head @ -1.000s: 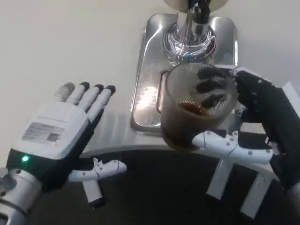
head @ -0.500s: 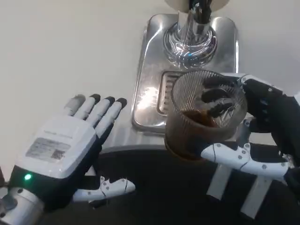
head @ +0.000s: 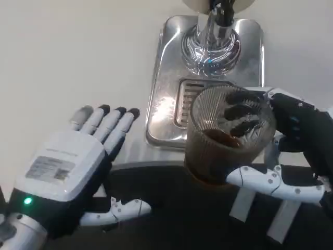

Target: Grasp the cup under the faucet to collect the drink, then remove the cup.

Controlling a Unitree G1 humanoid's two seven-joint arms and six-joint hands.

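Holding the ribbed cup (head: 229,135) of brown drink snugly, the right hand (head: 283,151) has it at 6 o'clock from the faucet (head: 210,41), so I think it next needs setting down gently, while the left hand (head: 78,172) waits flat, holding nothing.

One cup (head: 229,133) is in view, a ribbed clear glass with dark drink in its lower part. There is one faucet (head: 210,39), a single shiny metal column, and one metal drip tray (head: 161,99) beneath it, with one slotted grate (head: 183,104) set into the tray. Two hands show: one left hand (head: 70,174), holding nothing with its fingers apart, and one right hand (head: 283,148), wrapped around the cup. One green light (head: 27,200) glows on the left hand's wrist, and one printed label (head: 52,167) sits on its white back. One white worktop (head: 67,52) carries it all.
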